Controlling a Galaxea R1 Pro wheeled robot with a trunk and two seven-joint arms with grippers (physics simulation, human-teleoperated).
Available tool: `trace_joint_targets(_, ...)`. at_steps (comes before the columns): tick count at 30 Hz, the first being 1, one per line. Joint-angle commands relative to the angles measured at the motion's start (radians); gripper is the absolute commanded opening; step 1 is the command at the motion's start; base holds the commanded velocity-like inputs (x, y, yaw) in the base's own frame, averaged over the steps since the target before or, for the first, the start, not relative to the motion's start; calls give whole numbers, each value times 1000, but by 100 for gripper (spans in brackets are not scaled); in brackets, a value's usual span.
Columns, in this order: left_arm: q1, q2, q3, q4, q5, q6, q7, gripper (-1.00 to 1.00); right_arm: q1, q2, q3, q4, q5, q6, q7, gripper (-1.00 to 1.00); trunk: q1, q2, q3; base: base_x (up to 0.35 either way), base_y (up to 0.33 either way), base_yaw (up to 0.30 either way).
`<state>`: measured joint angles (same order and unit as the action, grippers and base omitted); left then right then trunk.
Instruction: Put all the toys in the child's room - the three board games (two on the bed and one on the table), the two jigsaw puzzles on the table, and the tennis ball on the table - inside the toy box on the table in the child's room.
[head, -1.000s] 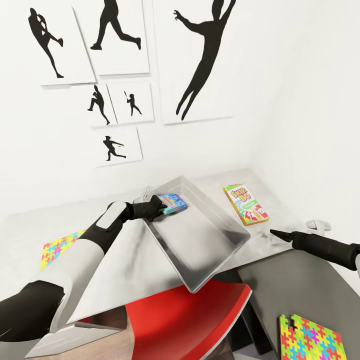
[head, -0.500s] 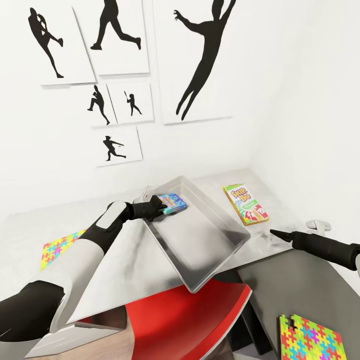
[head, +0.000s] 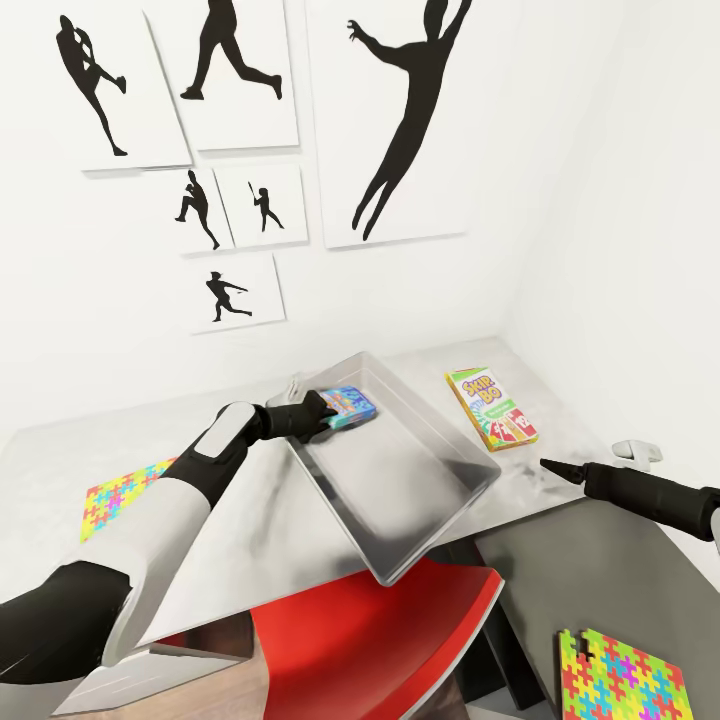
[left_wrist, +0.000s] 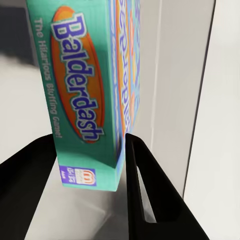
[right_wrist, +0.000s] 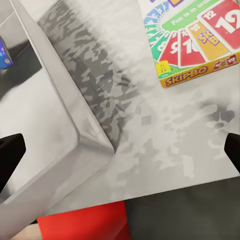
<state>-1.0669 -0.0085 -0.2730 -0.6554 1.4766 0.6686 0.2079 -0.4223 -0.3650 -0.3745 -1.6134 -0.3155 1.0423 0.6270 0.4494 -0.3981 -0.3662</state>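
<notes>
Toy box (head: 400, 480) on grey table (head: 250, 520); left jaws clamp Balderdash box (head: 345, 405), right jaws apart.

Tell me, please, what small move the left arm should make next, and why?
Probably open the left end effector to release the Balderdash box: its fingers clamp the box, which sits over the toy box's far end, inside the rim.

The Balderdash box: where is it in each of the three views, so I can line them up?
Head view: the Balderdash box sits left of centre, held by the left gripper over the far end of the toy box.
Left wrist view: it fills the upper left, clamped between the black fingers.
Right wrist view: a blue sliver at the left edge.
Shared landmark: the toy box's grey wall.
</notes>
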Motion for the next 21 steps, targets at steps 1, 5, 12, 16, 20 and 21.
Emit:
trace_joint_targets(1,-1,0,-1,-1,11,1,9,-100,-1,0,-1,0,6,5,8,100,1,-2,-2,0,0,0)
trace_joint_targets(5,-1,-2,0,-1,14,2,8,-100,-1,0,-1,0,6,5,8,100,1,-2,-4,0,0,0)
trace_joint_targets(12,-1,-1,0,-1,14,2,8,-100,-1,0,-1,0,6,5,8,100,1,-2,-14,0,0,0)
trace_joint_targets(16,-1,-1,0,-1,14,2,8,-100,-1,0,-1,0,6,5,8,100,1,-2,-20,0,0,0)
trace_joint_targets(20,-1,-1,0,-1,14,2,8,-100,-1,0,-1,0,6,5,8,100,1,-2,-26,0,0,0)
trace_joint_targets(21,-1,-1,0,-1,14,2,8,-100,-1,0,-1,0,6,5,8,100,1,-2,-27,0,0,0)
